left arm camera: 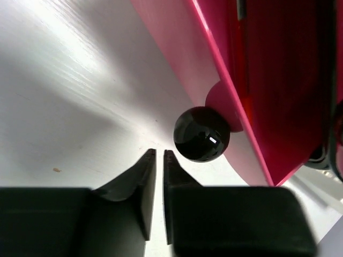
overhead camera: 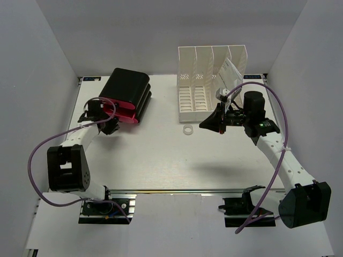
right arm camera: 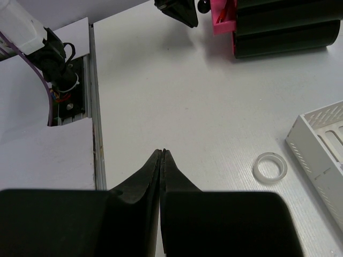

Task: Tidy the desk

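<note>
The desk is a white tabletop with a silver rail along its near edge. A black case with a pink inside lies at the back left. My left gripper is at its near pink edge. In the left wrist view the gripper is almost shut with a thin gap and nothing in it, just short of a glossy black ball beside the pink case wall. My right gripper hovers mid-desk, shut and empty. A small white ring lies near it and shows in the right wrist view.
A white slotted file rack holding a paper stands at the back right; its corner shows in the right wrist view. Grey walls enclose the desk on three sides. The black case and rail show in the right wrist view.
</note>
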You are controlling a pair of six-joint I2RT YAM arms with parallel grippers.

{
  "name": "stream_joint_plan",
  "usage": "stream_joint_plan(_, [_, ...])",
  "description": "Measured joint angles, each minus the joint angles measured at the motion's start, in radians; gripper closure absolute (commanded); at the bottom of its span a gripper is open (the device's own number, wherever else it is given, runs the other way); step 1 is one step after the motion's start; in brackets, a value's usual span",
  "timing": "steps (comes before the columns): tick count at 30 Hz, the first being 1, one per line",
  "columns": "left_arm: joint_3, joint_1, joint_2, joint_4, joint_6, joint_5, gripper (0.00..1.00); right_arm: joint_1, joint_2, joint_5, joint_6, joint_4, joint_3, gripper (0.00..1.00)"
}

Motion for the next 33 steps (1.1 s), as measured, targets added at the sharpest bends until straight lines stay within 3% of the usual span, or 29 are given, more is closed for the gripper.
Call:
stream_joint_plan(5, [0.024,-0.006,0.032,-0.011,-0.018,-0.021,0.69,-0.007,0.000,-0.002,-0.002,0.000,0.000,1.00])
stream_joint_plan(16, [0.101,-0.005,0.047,-0.027,-0.055,-0.127,0.67,-0.016,0.000,-0.011,-0.011,0.000,0.000,1.00])
stream_joint_plan(22, [0.133,-0.005,0.098,-0.015,-0.074,-0.126,0.65,-0.022,0.000,-0.015,-0.015,0.000,0.000,1.00])
stream_joint_plan(33, [0.140,-0.005,0.154,0.018,-0.121,-0.092,0.54,-0.034,0.000,-0.017,-0.017,0.000,0.000,1.00])
